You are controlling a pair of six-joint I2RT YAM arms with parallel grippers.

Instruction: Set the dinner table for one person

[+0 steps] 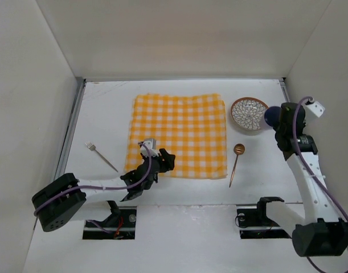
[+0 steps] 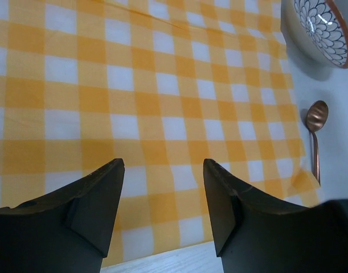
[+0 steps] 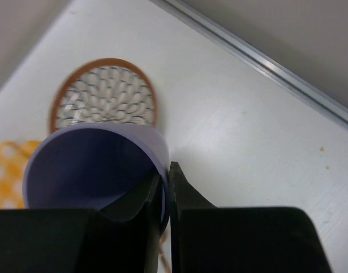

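Right end effector [image 3: 163, 176] pinches one cup [image 3: 94, 165]; left end effector [image 2: 162, 165] gapes; one bowl [image 3: 105, 96]

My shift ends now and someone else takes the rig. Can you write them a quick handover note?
Left gripper: open, empty, over the checked cloth's near edge.
Right gripper: shut on the purple cup's wall, beside the patterned bowl.
Dinner table: cloth spread mid-table; fork left of it, spoon right, bowl far right, off the cloth.
Done: cloth laid, cup gripped.
Left: probably bowl, cup, cutlery onto or beside the cloth.
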